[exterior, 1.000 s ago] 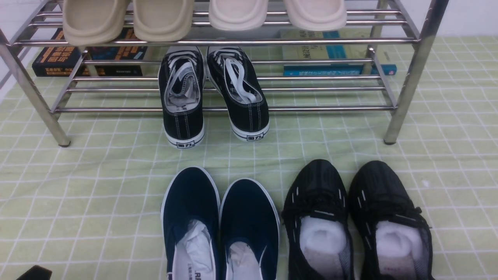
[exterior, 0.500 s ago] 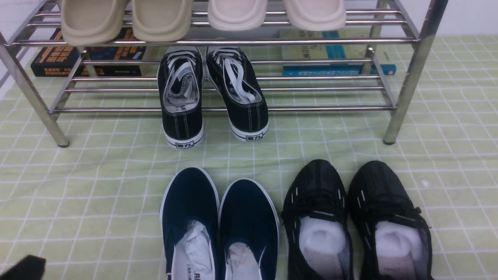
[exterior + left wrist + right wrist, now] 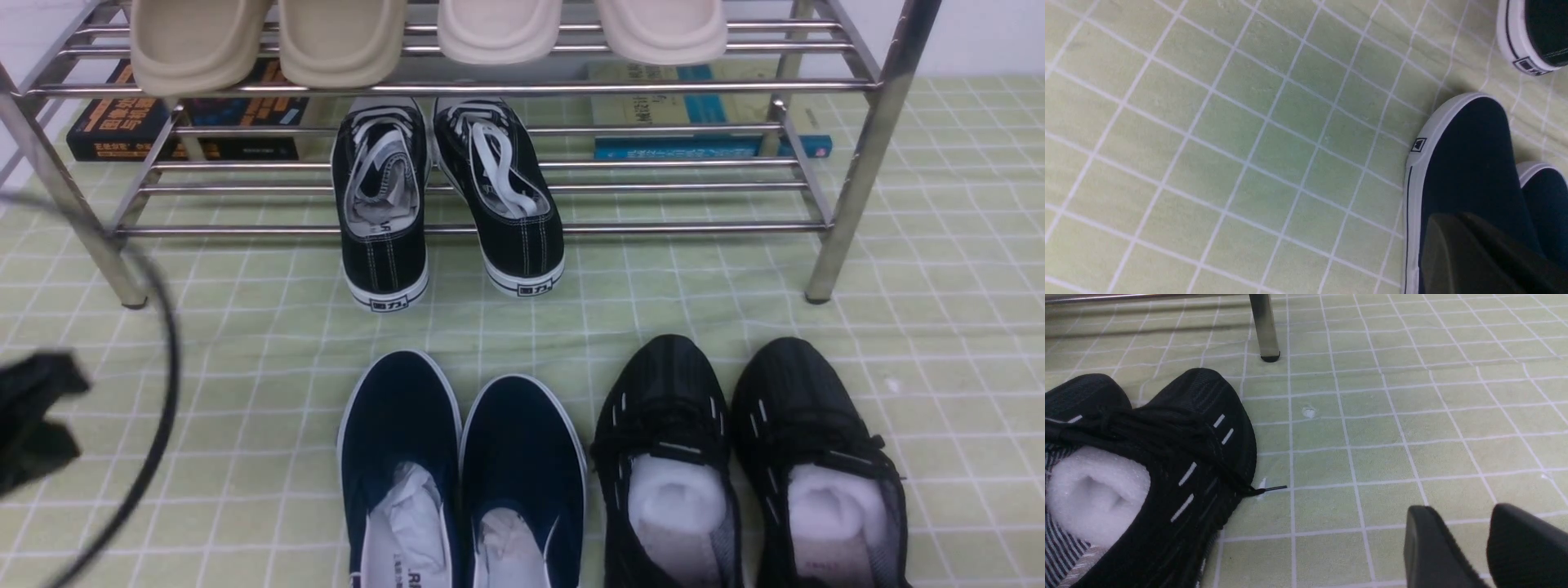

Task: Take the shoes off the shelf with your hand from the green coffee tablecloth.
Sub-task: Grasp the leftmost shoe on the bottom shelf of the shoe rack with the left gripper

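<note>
Shoes (image 3: pixel 384 245) at twelve o'clock on the shelf (image 3: pixel 694 229), untouched. Left gripper (image 3: pixel 33 416) blurred at nine — cannot tell its spread; right gripper (image 3: pixel 1466 512) narrowly parted, empty.

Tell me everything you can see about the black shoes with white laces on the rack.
The sneakers are a black canvas pair with white laces, white stitching and white soles that carry a small label at each heel. They sit side by side on the lower bars of the rack. Their toes point away under the upper tier, and their heels jut past the front bar, splayed slightly apart. The laces lie loose inside. Nothing grips them.
</note>
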`<action>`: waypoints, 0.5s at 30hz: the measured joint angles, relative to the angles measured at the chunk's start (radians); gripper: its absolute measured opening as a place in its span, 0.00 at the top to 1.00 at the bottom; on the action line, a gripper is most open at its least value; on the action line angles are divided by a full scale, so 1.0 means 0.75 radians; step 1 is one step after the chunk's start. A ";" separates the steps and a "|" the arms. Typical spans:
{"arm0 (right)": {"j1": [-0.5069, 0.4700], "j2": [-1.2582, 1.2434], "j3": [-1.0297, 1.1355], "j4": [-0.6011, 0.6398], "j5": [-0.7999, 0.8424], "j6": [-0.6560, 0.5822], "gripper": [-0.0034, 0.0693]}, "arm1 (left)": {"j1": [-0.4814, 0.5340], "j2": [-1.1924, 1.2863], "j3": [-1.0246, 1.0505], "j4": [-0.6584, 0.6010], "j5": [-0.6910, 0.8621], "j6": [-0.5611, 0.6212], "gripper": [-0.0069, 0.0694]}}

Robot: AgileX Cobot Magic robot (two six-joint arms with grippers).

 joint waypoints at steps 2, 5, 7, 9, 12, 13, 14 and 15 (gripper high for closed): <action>0.000 0.000 0.000 0.000 0.000 0.000 0.63 | 0.000 0.166 -0.122 0.000 0.027 0.046 0.90; 0.000 0.000 0.000 0.000 0.000 0.000 0.63 | -0.006 0.354 -0.265 0.000 0.052 0.084 0.87; 0.000 0.000 0.000 0.000 0.000 0.000 0.63 | -0.048 0.538 -0.418 0.007 0.061 0.093 0.82; 0.000 0.000 0.000 0.000 0.000 0.000 0.63 | -0.126 0.655 -0.523 0.020 0.063 0.095 0.75; 0.000 0.000 0.000 0.000 0.000 0.000 0.63 | -0.214 0.768 -0.628 0.047 0.056 0.084 0.67; 0.000 0.000 0.000 0.000 0.000 0.000 0.63 | -0.274 0.849 -0.702 0.086 0.044 0.054 0.59; 0.000 0.000 0.000 0.000 0.000 0.000 0.63 | -0.296 0.889 -0.738 0.102 0.033 0.036 0.55; 0.000 0.000 0.000 0.000 0.000 0.000 0.63 | -0.318 0.919 -0.763 0.117 0.017 0.019 0.52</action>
